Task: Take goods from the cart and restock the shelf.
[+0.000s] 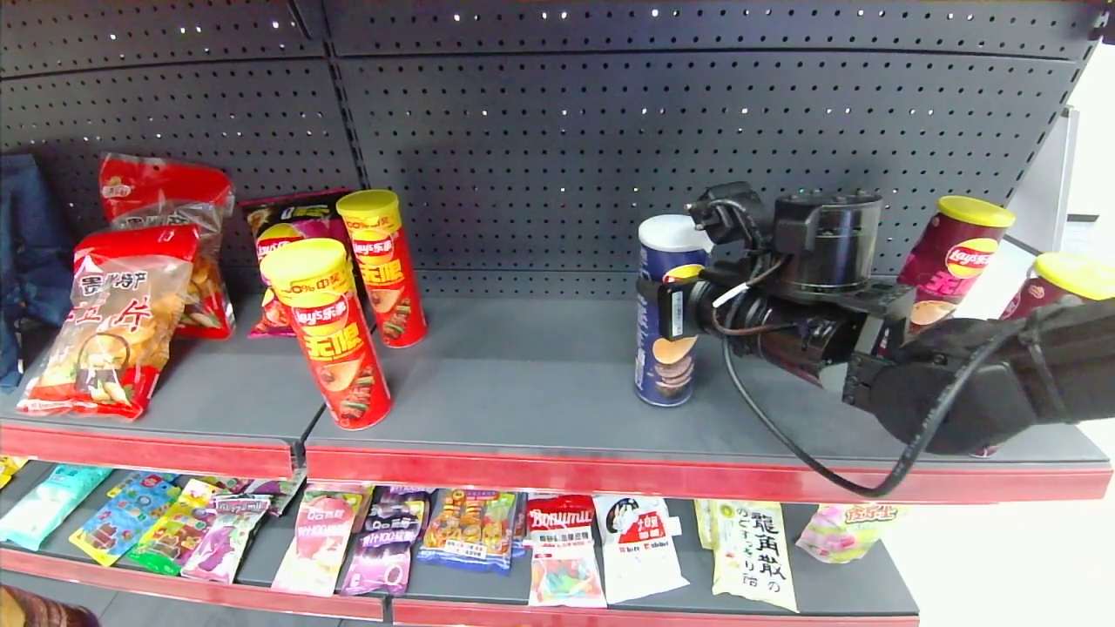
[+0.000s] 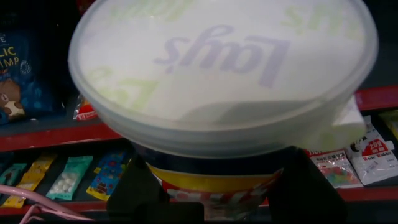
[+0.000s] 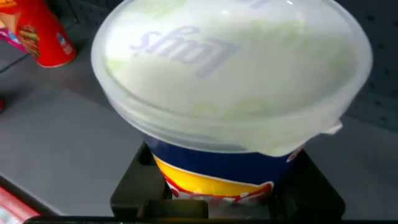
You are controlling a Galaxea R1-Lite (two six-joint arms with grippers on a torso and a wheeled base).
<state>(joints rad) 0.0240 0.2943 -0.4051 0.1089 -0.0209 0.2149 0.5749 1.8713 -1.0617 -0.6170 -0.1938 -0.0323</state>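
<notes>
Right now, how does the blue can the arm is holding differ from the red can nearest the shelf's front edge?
The blue can has a white lid; the red can has a yellow one. The blue can is gripped in the right arm's jaws, while the red can stands free. The blue can sits mid-shelf, the red can farther left near the front edge. Both are tall snack tubes on one shelf.

Head: looks straight at the shelf (image 1: 540, 392), slightly downward, from mid range. Right wrist: sits hard above the blue can (image 3: 230, 68) (image 1: 666, 374), shared with head. Left wrist: equally close over a second can (image 2: 224, 68).
</notes>
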